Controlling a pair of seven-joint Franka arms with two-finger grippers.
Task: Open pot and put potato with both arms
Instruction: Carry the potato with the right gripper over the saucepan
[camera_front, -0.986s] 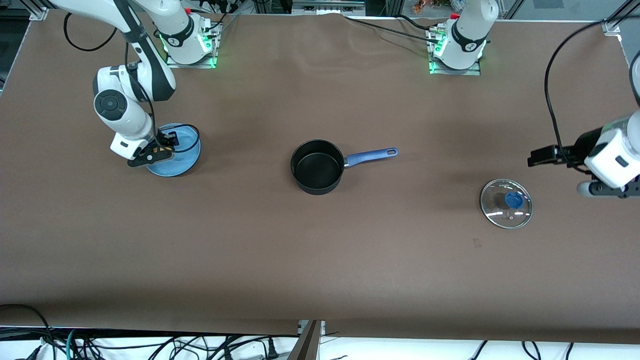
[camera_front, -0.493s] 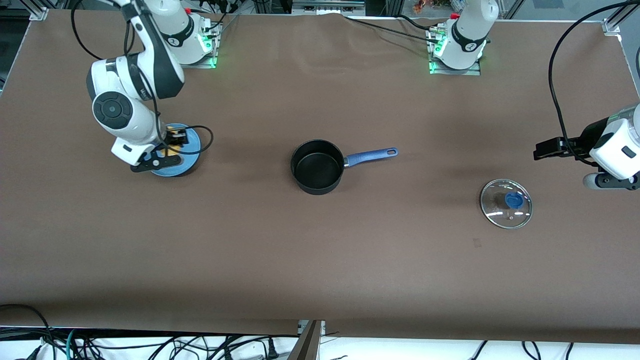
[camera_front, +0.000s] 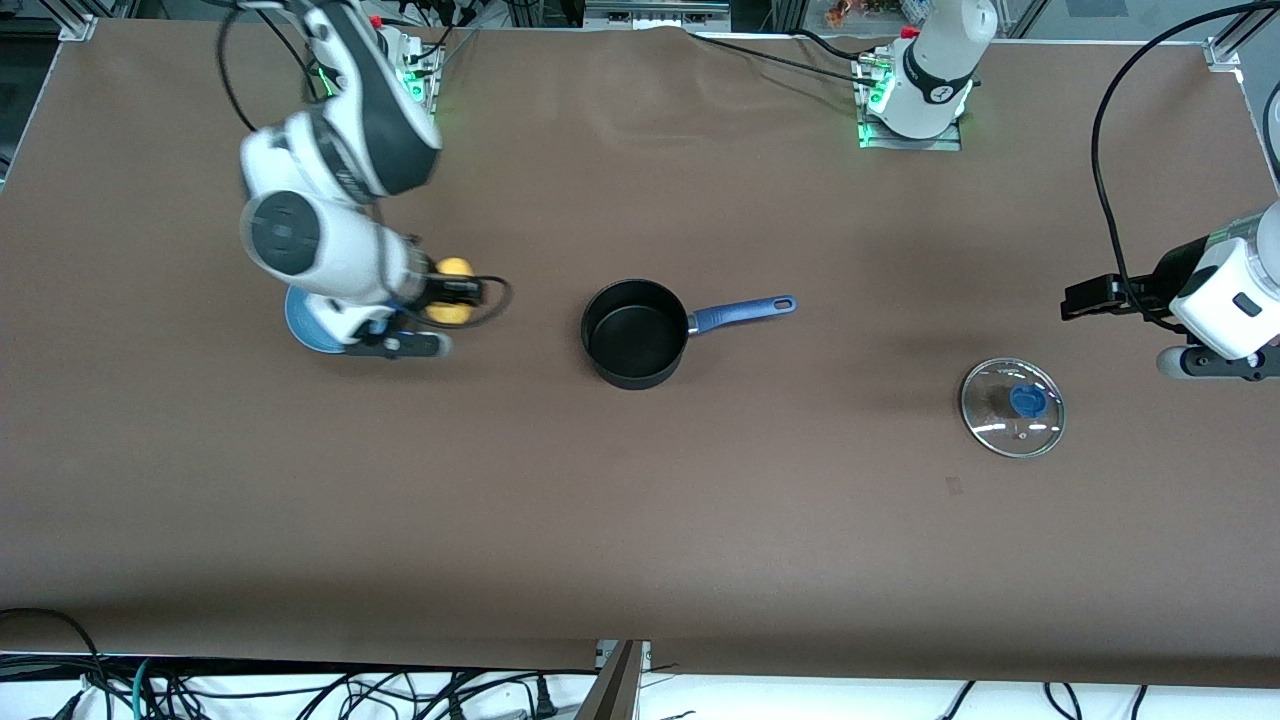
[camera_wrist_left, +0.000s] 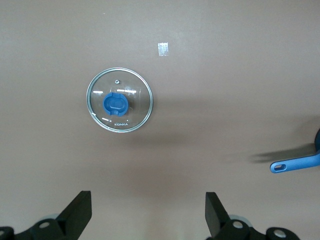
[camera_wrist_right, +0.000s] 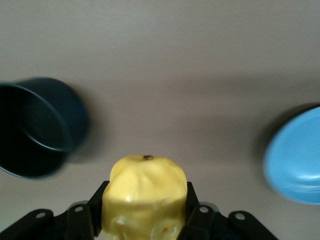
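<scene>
Nearest the front camera, toward the left arm's end of the table (camera_front: 640, 520), lies the glass lid (camera_front: 1013, 407), flat on the brown cloth with its blue knob up. Over the cloth just beside it hangs the left gripper (camera_front: 1215, 365); its wrist view shows the two black fingers (camera_wrist_left: 75, 212) spread wide with nothing between them, the lid (camera_wrist_left: 119, 100) lying apart from them below. That arm is waiting.

Farther from the camera, mid-table, sits the pot (camera_front: 634, 333), uncovered and dark inside, its blue handle (camera_front: 742, 312) pointing toward the left arm's end.

Up at the right arm's end, the right gripper (camera_front: 450, 292) is in the air over bare cloth between the blue plate (camera_front: 305, 325) and the pot, and it's got the potato (camera_front: 452, 290)! The right wrist view shows the yellow potato (camera_wrist_right: 145, 195) pinched firmly between both fingers, with the pot (camera_wrist_right: 37, 125) to one side and the plate (camera_wrist_right: 295, 160) to the other.
</scene>
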